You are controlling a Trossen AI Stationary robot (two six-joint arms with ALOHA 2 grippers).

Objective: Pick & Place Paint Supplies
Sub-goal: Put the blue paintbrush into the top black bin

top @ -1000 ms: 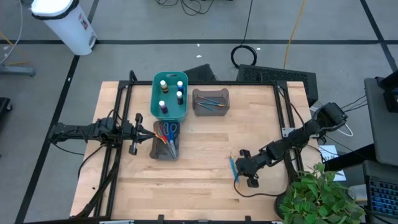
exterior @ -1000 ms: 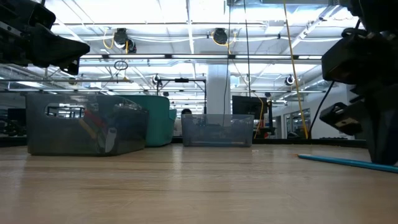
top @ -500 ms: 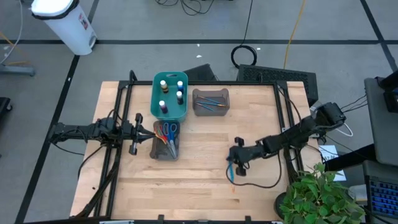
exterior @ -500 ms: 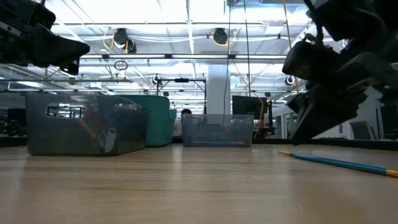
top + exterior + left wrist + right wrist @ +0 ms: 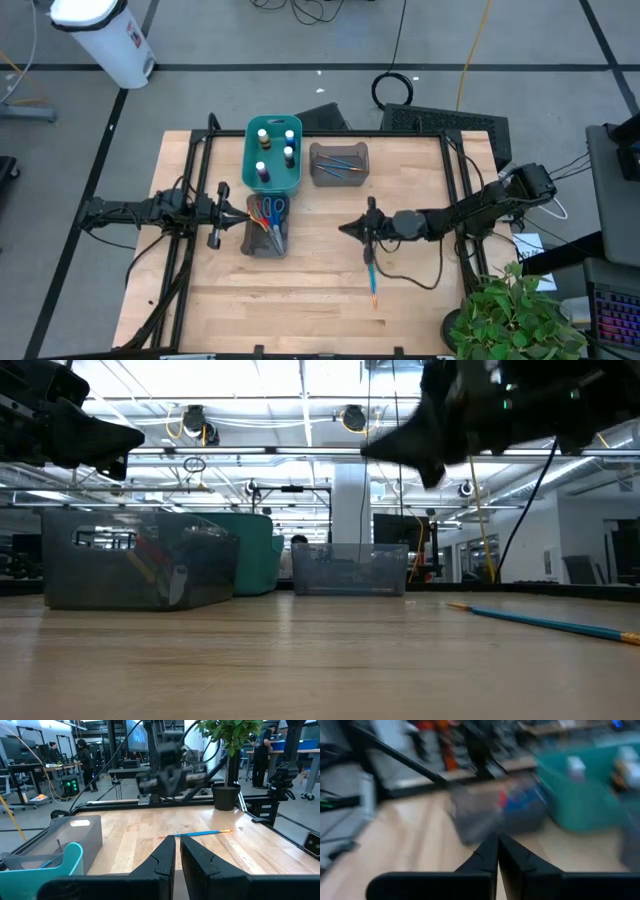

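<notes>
The right gripper has swung away from the blue brush toward the middle of the table and now hangs above the wood, fingers pressed together, holding nothing. The brush has slid a little and lies flat near the front edge, its orange tip toward that edge. The left gripper waits closed and empty just beside the grey bin of scissors. Paint bottles stand in the teal bin.
</notes>
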